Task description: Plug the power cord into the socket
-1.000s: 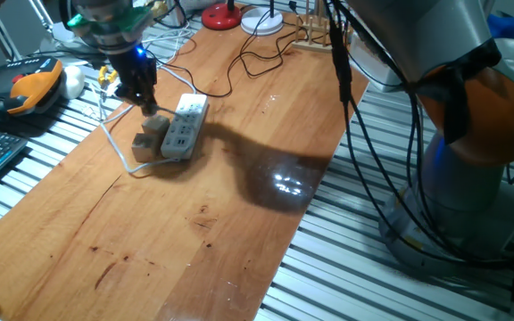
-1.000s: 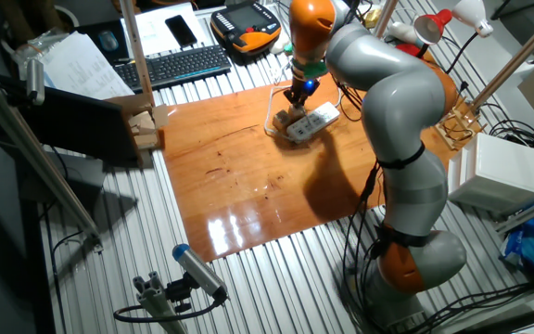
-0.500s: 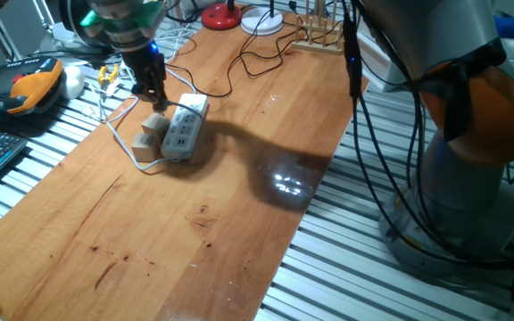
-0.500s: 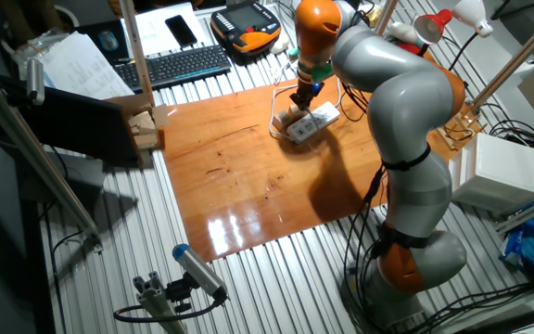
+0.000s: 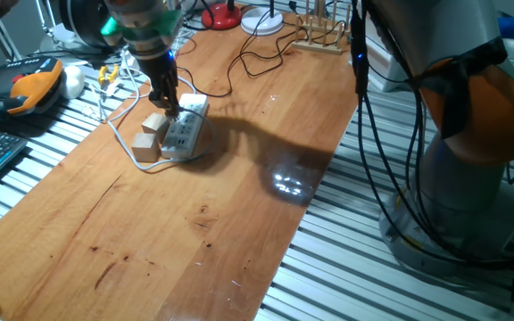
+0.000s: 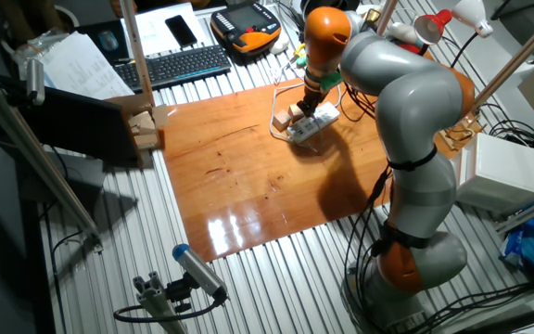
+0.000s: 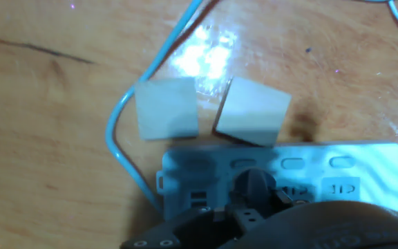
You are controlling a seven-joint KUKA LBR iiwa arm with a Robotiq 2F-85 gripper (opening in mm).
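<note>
The white power strip socket (image 5: pixel 184 131) lies on the wooden table, also in the other fixed view (image 6: pixel 312 122) and along the bottom of the hand view (image 7: pixel 323 173). A pale cable, the power cord (image 5: pixel 114 132), loops around two tan blocks to the strip's near end (image 7: pixel 116 149). Its plug does not show. My gripper (image 5: pixel 173 109) stands upright over the strip's far half, tips at or just above its top face (image 6: pixel 311 105). The fingers are slightly apart. Something is most likely held between them.
Two tan blocks (image 5: pixel 150 135) (image 7: pixel 213 111) sit against the strip's left side. Thin black cables (image 5: pixel 257 58) lie at the table's far end by a red lamp base (image 5: pixel 221 16). An orange pendant (image 5: pixel 34 85) and a keyboard (image 6: pixel 182 65) lie off the table.
My gripper has moved right and slightly toward the table's far end, from above the tan blocks to above the power strip. The strip and blocks have stayed in place, but the cable has shifted.
</note>
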